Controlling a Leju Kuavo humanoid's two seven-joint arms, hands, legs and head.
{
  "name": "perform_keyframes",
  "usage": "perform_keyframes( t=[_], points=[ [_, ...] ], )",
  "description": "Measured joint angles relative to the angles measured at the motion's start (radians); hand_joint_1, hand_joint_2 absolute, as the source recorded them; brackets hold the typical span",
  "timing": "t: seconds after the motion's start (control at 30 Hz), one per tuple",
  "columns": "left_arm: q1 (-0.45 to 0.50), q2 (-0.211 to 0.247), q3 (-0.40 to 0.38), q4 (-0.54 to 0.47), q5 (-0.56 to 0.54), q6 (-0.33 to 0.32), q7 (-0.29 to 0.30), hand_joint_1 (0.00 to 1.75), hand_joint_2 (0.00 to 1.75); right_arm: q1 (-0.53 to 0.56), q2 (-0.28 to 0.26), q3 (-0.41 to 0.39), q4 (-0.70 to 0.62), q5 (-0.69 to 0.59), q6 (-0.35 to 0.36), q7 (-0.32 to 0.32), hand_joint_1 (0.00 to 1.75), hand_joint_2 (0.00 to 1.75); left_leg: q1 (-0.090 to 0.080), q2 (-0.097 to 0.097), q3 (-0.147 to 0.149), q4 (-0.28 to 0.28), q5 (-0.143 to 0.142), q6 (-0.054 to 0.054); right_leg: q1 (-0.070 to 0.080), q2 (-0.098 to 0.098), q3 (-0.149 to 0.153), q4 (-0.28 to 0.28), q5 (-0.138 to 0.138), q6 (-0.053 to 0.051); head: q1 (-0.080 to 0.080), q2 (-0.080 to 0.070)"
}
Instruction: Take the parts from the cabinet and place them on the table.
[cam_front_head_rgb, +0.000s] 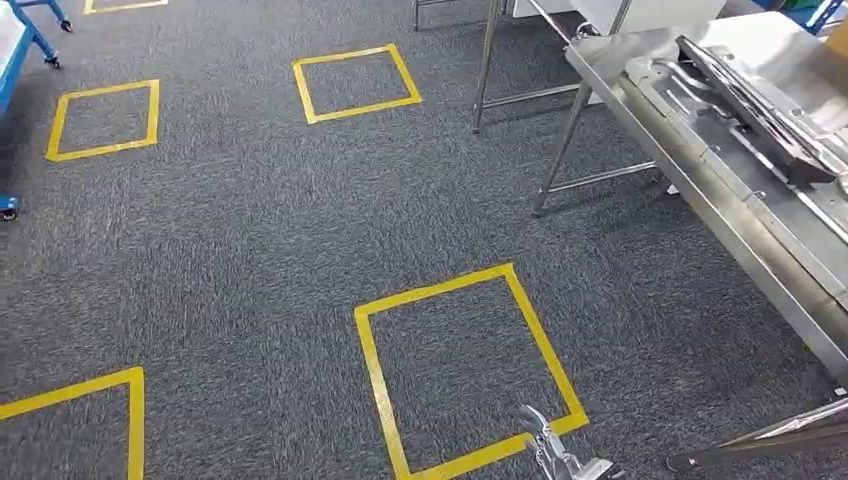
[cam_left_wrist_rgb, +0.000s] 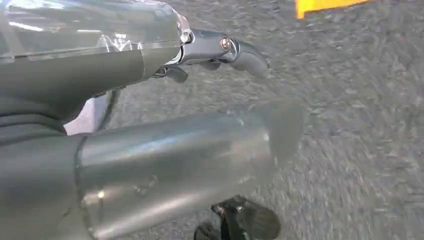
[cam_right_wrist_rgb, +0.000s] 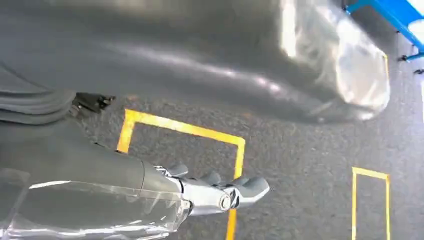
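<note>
Both hands are empty near the steel table.

The left hand (cam_left_wrist_rgb: 210, 55) and right hand (cam_right_wrist_rgb: 215, 192) each hang open over the floor; beside the table (cam_front_head_rgb: 640, 75), where pressed panels (cam_front_head_rgb: 760, 105) lie. They look stiff, heavy and slippery, so an end-to-end hold probably suits them.

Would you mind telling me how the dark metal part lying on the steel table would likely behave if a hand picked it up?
The dark metal part looks like long, ribbed pressed metal, so probably stiff and fairly heavy. Its smooth sheen suggests it may slip. It lies flat on the steel table, so it is unlikely to roll.
</note>
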Motion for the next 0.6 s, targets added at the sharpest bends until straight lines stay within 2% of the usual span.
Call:
perform_keyframes(
  t=[0.03,0.07,0.13,0.17,0.2,0.23,0.27,0.3,0.33,0.37,0.4,0.5,0.53,0.57,0.6],
  points=[
    [0.023,0.000,-0.034,-0.022,0.012,0.003,0.010,0.00,0.00,-0.008,0.001,0.003,0.014,-0.006,0.002,-0.014,0.00,0.00,-0.002,0.014,-0.007,0.013,-0.015,0.002,-0.015,-0.016,0.018,-0.033,0.004,0.007,-0.002,0.000],
    [0.037,0.000,-0.059,-0.036,0.017,0.006,0.015,0.00,0.00,-0.011,0.002,0.008,0.026,-0.008,0.003,-0.019,0.00,0.00,-0.004,0.032,-0.020,0.045,-0.044,0.000,-0.015,-0.017,0.023,-0.045,0.008,0.005,-0.003,0.000],
    [0.057,0.000,-0.105,-0.063,0.037,0.014,0.031,0.00,0.00,-0.013,0.002,0.012,0.046,-0.019,0.005,-0.022,0.00,0.00,-0.001,0.040,-0.085,0.191,-0.123,-0.010,-0.016,-0.035,0.021,-0.043,0.008,0.004,-0.005,0.000],
    [0.068,0.000,-0.122,-0.074,0.051,0.018,0.039,0.00,0.00,-0.017,0.002,0.016,0.055,-0.025,0.005,-0.022,0.00,0.00,0.001,0.041,-0.118,0.267,-0.152,-0.016,-0.016,-0.044,0.020,-0.040,0.006,0.004,-0.003,0.000],
    [0.080,0.000,-0.144,-0.089,0.067,0.023,0.052,0.00,0.00,-0.020,0.002,0.019,0.065,-0.031,0.006,-0.022,0.00,0.00,0.002,0.043,-0.134,0.307,-0.158,-0.021,-0.017,-0.050,0.018,-0.036,0.004,0.006,-0.004,0.000],
    [0.095,0.000,-0.162,-0.101,0.082,0.025,0.066,0.00,0.00,-0.026,0.002,0.026,0.074,-0.038,0.008,-0.023,0.00,0.00,0.004,0.046,-0.125,0.294,-0.138,-0.025,-0.019,-0.054,0.018,-0.030,0.000,0.011,-0.004,0.000],
    [0.112,0.000,-0.180,-0.116,0.096,0.028,0.080,0.00,0.00,-0.031,0.002,0.031,0.081,-0.045,0.007,-0.024,0.00,0.00,0.006,0.050,-0.093,0.236,-0.101,-0.028,-0.021,-0.057,0.017,-0.023,-0.004,0.015,-0.003,0.000],
    [0.129,0.000,-0.206,-0.135,0.109,0.034,0.098,0.00,0.00,-0.033,0.002,0.035,0.087,-0.053,0.004,-0.024,0.00,0.00,0.008,0.054,-0.043,0.143,-0.056,-0.031,-0.023,-0.059,0.015,-0.016,-0.009,0.020,-0.004,0.000],
    [0.143,0.000,-0.226,-0.147,0.112,0.039,0.110,0.00,0.00,-0.035,0.001,0.037,0.090,-0.058,-0.002,-0.024,0.00,0.00,0.009,0.068,0.011,0.046,-0.019,-0.032,-0.025,-0.061,0.014,-0.006,-0.016,0.027,-0.005,0.000],
    [0.147,-0.001,-0.246,-0.152,0.108,0.044,0.120,0.00,0.00,-0.035,-0.001,0.038,0.091,-0.063,-0.010,-0.023,0.00,0.00,0.004,0.086,0.028,0.015,-0.043,-0.028,-0.022,-0.065,0.009,0.001,-0.021,0.033,-0.005,0.000],
    [0.151,-0.001,-0.258,-0.158,0.094,0.050,0.126,0.00,0.00,-0.038,-0.003,0.040,0.093,-0.067,-0.019,-0.023,0.00,0.00,0.002,0.074,0.025,0.011,-0.031,-0.011,-0.019,-0.066,0.002,0.016,-0.024,0.038,-0.007,0.000],
    [0.153,-0.003,-0.263,-0.160,0.050,0.048,0.104,0.00,0.00,-0.042,-0.008,0.041,0.097,-0.079,-0.036,-0.027,0.00,0.00,-0.003,0.065,0.018,0.012,-0.028,0.008,-0.020,-0.074,0.001,0.013,-0.019,0.046,-0.008,0.000],
    [0.152,-0.003,-0.263,-0.160,0.044,0.045,0.097,0.00,0.00,-0.043,-0.010,0.041,0.097,-0.083,-0.039,-0.028,0.00,0.00,0.004,0.063,0.021,0.000,-0.020,0.021,-0.023,-0.069,-0.003,0.018,-0.030,0.053,-0.009,0.000],
    [0.150,-0.003,-0.263,-0.160,0.038,0.042,0.091,0.00,0.00,-0.043,-0.011,0.042,0.098,-0.084,-0.041,-0.031,0.00,0.00,0.003,0.062,0.021,-0.003,-0.016,0.026,-0.027,-0.049,-0.011,0.045,-0.056,0.059,-0.004,0.000],
    [0.148,-0.003,-0.263,-0.160,0.037,0.041,0.089,0.00,0.00,-0.044,-0.013,0.043,0.099,-0.084,-0.043,-0.033,0.00,0.00,0.003,0.060,0.018,-0.004,-0.013,0.031,-0.030,-0.039,-0.039,0.102,-0.096,0.063,-0.004,0.000]
  ],
)
